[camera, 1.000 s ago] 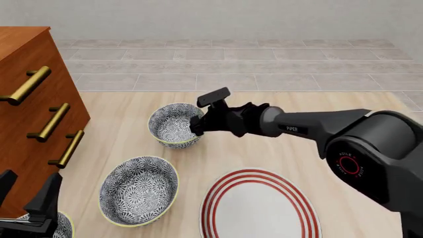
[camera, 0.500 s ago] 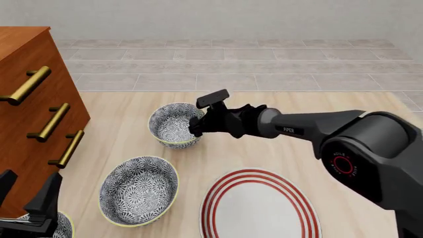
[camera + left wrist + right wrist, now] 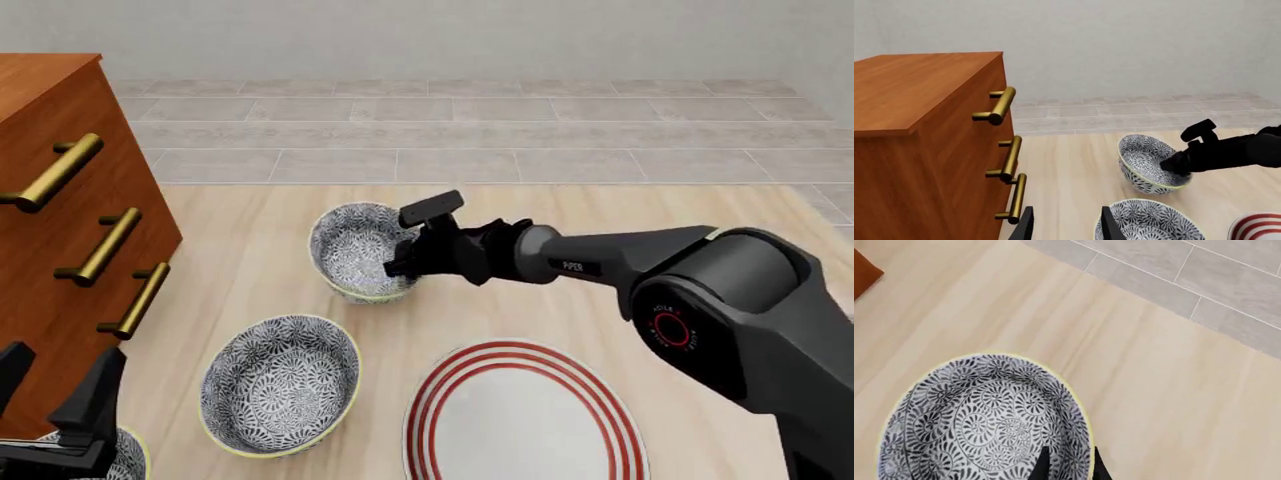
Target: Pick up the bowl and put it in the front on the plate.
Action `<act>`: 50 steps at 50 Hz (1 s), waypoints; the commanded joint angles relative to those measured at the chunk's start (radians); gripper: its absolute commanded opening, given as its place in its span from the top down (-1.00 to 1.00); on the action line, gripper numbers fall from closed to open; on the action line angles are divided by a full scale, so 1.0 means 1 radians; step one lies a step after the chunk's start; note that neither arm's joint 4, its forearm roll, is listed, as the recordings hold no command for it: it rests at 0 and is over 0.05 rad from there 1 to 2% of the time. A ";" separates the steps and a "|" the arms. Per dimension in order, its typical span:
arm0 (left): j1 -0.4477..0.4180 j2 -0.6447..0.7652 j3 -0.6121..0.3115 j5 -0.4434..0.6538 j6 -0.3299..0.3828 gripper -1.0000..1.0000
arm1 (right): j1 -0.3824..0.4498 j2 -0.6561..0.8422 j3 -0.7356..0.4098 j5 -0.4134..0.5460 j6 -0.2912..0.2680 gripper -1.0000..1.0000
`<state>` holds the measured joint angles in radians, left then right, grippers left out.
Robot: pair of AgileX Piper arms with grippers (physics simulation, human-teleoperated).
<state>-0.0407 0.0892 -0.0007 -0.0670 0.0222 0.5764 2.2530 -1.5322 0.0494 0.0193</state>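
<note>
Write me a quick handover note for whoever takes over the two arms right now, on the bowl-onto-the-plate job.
Right gripper: shut on the bowl, one finger inside its rim and one outside, at the bowl's right side. The bowl looks tipped, so the lift may have just begun.
Left gripper: open, holding nothing, parked near the dresser.
Plate: at the near edge of the table, nothing on it.
A look-alike bowl stands left of the plate; leave it.
Done: the grasp.
Left: raise the bowl, carry it to the plate, set it down, release.
</note>
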 commanded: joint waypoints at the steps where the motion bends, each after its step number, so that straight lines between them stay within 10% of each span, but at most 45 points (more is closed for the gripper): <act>1: 0.000 0.001 0.000 -0.001 0.000 -1.00 | 0.010 -0.009 0.020 -0.003 0.003 1.00; 50: -0.002 -0.011 0.000 0.009 0.003 -1.00 | -0.056 -0.167 0.107 -0.041 0.014 1.00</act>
<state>-0.0412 0.0810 -0.0008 -0.0606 0.0240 0.5356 2.1340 -1.4596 0.0196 0.0332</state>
